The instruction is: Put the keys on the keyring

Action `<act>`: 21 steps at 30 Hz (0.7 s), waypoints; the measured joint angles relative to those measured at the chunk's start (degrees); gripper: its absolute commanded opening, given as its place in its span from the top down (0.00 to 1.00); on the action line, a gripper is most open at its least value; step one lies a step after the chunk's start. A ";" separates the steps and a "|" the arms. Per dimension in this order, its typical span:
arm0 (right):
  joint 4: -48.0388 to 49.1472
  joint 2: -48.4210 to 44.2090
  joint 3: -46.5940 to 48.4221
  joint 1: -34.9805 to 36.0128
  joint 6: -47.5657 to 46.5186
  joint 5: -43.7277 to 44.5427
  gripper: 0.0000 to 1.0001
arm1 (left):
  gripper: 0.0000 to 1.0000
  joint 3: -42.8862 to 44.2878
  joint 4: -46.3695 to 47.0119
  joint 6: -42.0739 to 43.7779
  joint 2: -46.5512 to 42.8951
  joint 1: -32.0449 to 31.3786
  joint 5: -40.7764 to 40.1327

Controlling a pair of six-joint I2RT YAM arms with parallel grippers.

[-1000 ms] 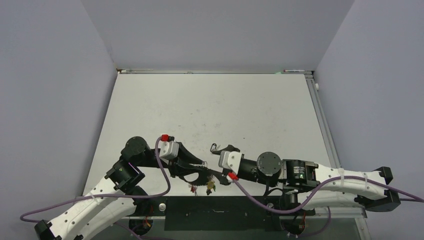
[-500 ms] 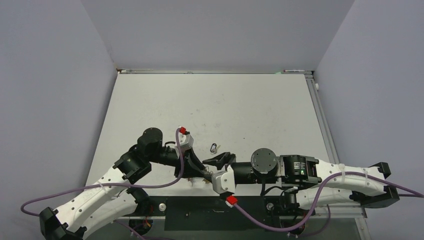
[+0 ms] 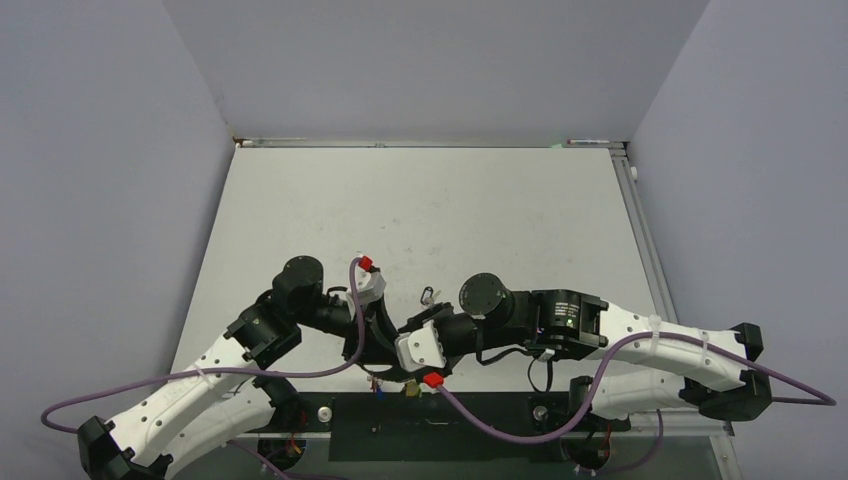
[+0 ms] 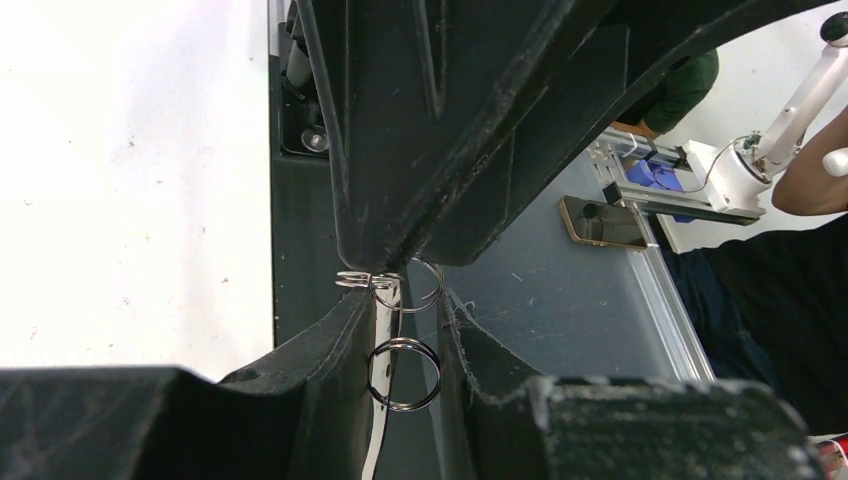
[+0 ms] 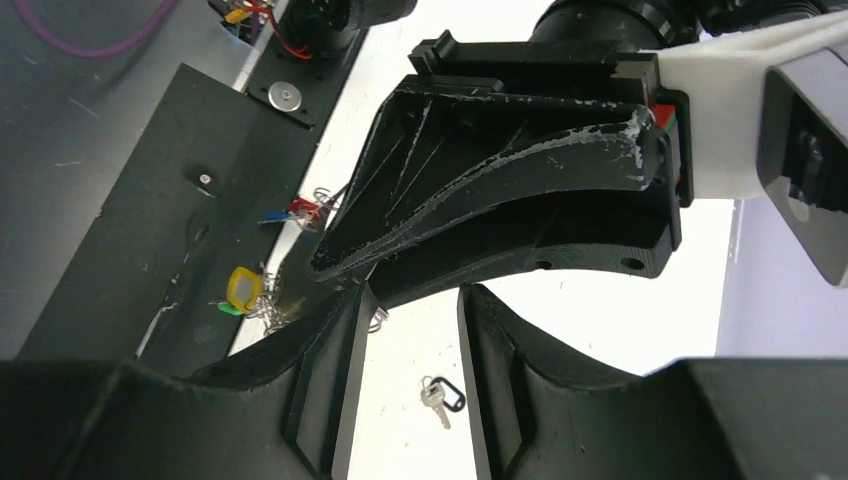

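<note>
My left gripper (image 3: 385, 358) points nearly level over the table's near edge. It is shut on the thin grey keyring (image 4: 383, 350), seen as an open ring between the fingertips. Small split rings (image 4: 403, 372) hang between its fingers (image 4: 345, 340). The keys (image 3: 398, 385) with yellow (image 5: 241, 289) and red (image 5: 300, 208) heads dangle below it. My right gripper (image 3: 400, 335) has its jaws a little apart with nothing between them, its tips right at the left gripper's tip. The silvery key on the black clip (image 3: 428, 296) lies alone on the table and also shows in the right wrist view (image 5: 436, 396).
The black base plate (image 3: 440, 425) runs along the table's near edge, right under the hanging keys. The white table (image 3: 430, 215) stretches away behind the arms, walled on the left, right and far sides.
My right arm has swung left and brought its gripper up against the left gripper's tip. The left gripper has turned and sunk a little over the near edge since a second ago, then slowed.
</note>
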 measured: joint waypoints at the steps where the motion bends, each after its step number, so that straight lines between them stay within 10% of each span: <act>1: -0.33 0.26 0.33 0.00 -0.07 -0.46 0.61 | 1.00 0.00 0.00 -0.15 0.00 0.00 0.24; 21: -6.49 4.94 3.63 -0.04 -0.20 -6.95 0.67 | 1.00 0.00 0.31 -1.33 -0.04 -0.35 1.90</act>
